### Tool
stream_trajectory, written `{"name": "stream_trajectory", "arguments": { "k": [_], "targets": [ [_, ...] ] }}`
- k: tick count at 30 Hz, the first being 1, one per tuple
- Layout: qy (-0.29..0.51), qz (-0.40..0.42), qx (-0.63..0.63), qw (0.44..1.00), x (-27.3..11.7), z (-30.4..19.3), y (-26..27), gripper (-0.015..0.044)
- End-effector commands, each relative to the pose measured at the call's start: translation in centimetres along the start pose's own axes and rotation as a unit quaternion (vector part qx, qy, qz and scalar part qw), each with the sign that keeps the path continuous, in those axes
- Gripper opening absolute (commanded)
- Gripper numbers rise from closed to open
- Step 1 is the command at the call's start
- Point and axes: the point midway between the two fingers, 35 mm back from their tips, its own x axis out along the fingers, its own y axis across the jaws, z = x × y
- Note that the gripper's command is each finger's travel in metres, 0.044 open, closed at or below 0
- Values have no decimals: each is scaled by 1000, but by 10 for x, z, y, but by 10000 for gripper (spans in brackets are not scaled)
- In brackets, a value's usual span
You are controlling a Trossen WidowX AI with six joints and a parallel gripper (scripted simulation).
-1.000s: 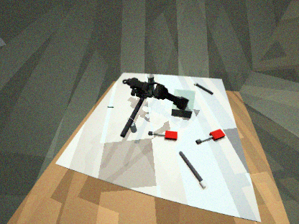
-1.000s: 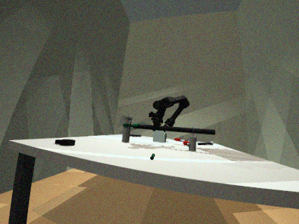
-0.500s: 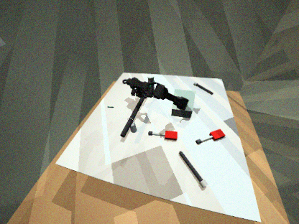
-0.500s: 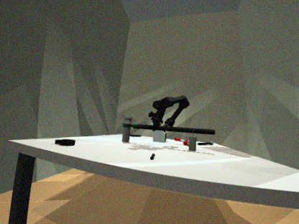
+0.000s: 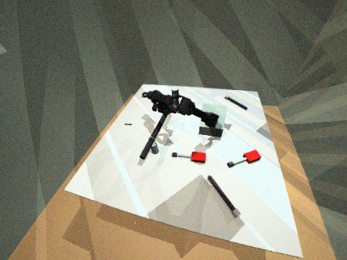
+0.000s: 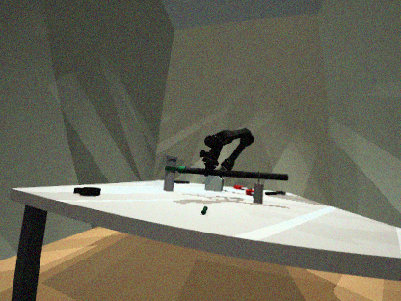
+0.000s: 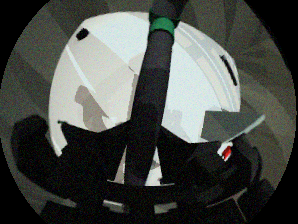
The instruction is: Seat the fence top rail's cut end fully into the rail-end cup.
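Note:
My gripper (image 6: 210,170) (image 7: 144,124) is shut on the black top rail (image 5: 153,138) (image 6: 241,174) (image 7: 152,85), near its big-post end. The rail runs almost level through the loop cap on the short grey post (image 5: 155,148) (image 6: 258,194) and sticks out past it. The green rail-end cup (image 6: 180,169) (image 7: 162,27) is up near the top of the big grey post (image 5: 175,92) (image 6: 169,181). The rail's cut end meets the cup, in line with it in the wrist view; its depth inside cannot be told. In the top view the arm hides this joint.
Two red-headed tools (image 5: 198,157) (image 5: 252,156) and a loose black rod (image 5: 222,195) lie on the white table top. Another rod (image 5: 236,102) (image 7: 229,70) lies near the far edge. A small green piece (image 5: 128,124) (image 6: 204,210) and a low black item (image 6: 87,191) (image 7: 82,34) lie on the big post's side.

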Motion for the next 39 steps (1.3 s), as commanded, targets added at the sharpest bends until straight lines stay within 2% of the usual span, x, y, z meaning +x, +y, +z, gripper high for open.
{"name": "stream_trajectory", "arguments": {
  "k": [1, 39],
  "targets": [
    [0, 1, 1, 1000, 0, 2, 0, 0],
    [3, 0, 1, 1000, 2, 3, 0, 0]
  ]
}}
